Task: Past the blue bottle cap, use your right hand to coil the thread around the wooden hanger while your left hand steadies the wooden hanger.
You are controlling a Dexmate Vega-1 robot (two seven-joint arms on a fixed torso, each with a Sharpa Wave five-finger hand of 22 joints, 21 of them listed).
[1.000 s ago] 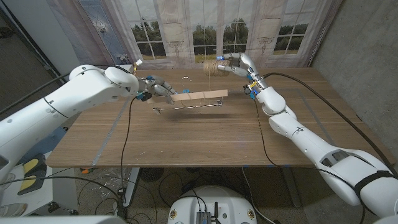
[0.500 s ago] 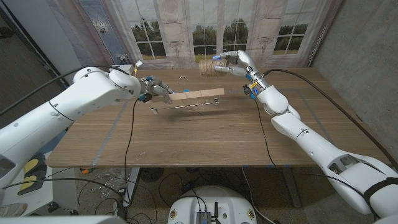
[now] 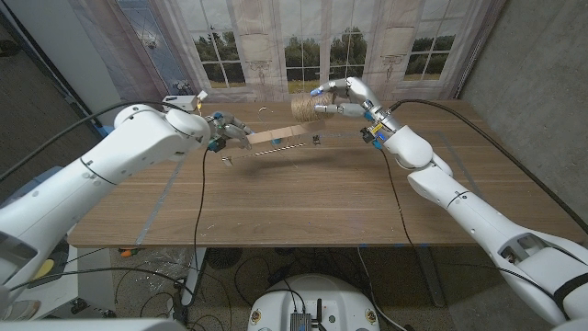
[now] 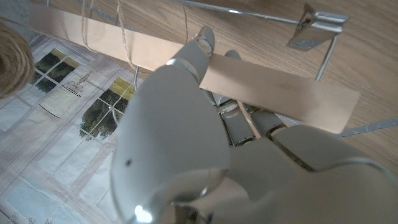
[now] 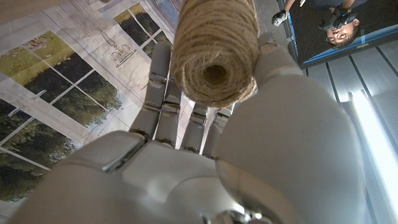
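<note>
My left hand [image 3: 226,131] grips the left end of the wooden hanger [image 3: 281,137] and holds it level above the far part of the table. A metal bar with clips [image 3: 276,153] hangs under it. In the left wrist view my left hand [image 4: 186,143] clasps the hanger's flat wooden bar [image 4: 273,87], and several turns of thread [image 4: 106,34] circle the bar past the fingers. My right hand [image 3: 344,96] holds a spool of jute thread [image 3: 303,106] just above and behind the hanger's right half. In the right wrist view the spool [image 5: 214,50] lies in my right hand's [image 5: 186,162] fingers.
The wooden table [image 3: 303,207] stretches toward me. A printed backdrop of windows [image 3: 276,41] stands right behind the table's far edge. Black cables run along both arms. A person [image 5: 339,28] appears in the right wrist view.
My right hand has carried the spool to the left, over the hanger. My left hand has drawn the hanger slightly left and farther back.
</note>
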